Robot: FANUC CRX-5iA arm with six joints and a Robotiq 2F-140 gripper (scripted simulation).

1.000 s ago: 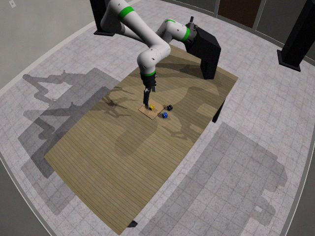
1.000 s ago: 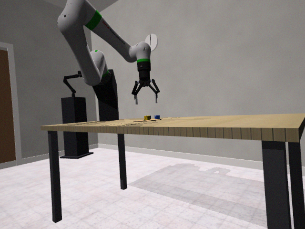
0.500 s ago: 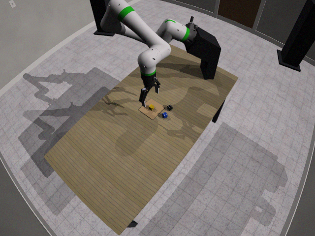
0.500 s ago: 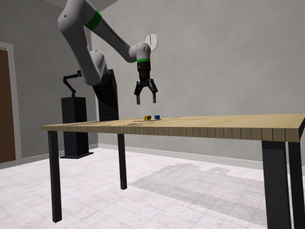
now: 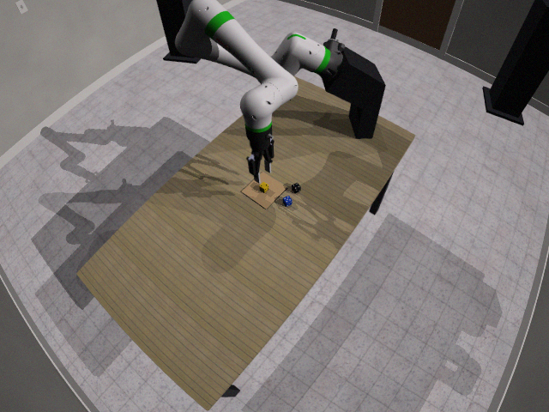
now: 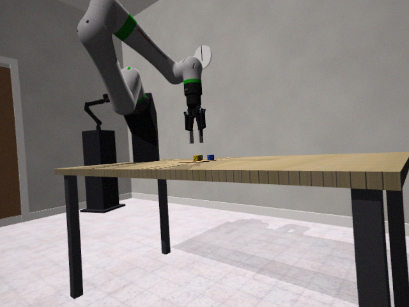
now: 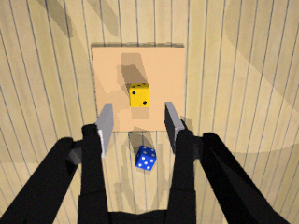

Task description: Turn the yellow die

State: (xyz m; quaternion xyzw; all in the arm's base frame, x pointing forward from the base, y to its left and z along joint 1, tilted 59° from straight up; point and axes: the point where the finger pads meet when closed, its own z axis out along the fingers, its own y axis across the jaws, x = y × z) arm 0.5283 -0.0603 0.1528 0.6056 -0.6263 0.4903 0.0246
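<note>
The yellow die [image 5: 264, 187] [image 6: 197, 157] [image 7: 139, 95] sits flat, wholly on the mat [image 5: 251, 193] [image 7: 109, 61], which lies nearer the edge of the desk [image 5: 186, 266] [image 6: 231, 174] [image 7: 243, 93] by the robot's mount than the far corner at the bottom of the top view. Its upper face shows two black pips. It looks light, stiff and hard to damage, perhaps a little slick, so a small cube like this should be pinched squarely on two opposite side faces, midway up; a grip near an edge could twist it. The gripper [image 5: 264, 175] [image 6: 196, 142] [image 7: 138, 113] hangs above it, pointing down, its fingers partly spread with nothing between them. The die is below the fingertips, well apart from them. The blue die [image 5: 286, 201] [image 6: 210, 157] [image 7: 146, 158] and black die [image 5: 295, 188] stand just beside the mat.

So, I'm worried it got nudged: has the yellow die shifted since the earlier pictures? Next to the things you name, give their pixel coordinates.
No, the yellow die [image 5: 264, 187] [image 6: 197, 157] [image 7: 139, 96] shows no visible shift; from the top it sits on the same part of the mat [image 5: 266, 202] [image 6: 183, 162] [image 7: 164, 70].
</note>
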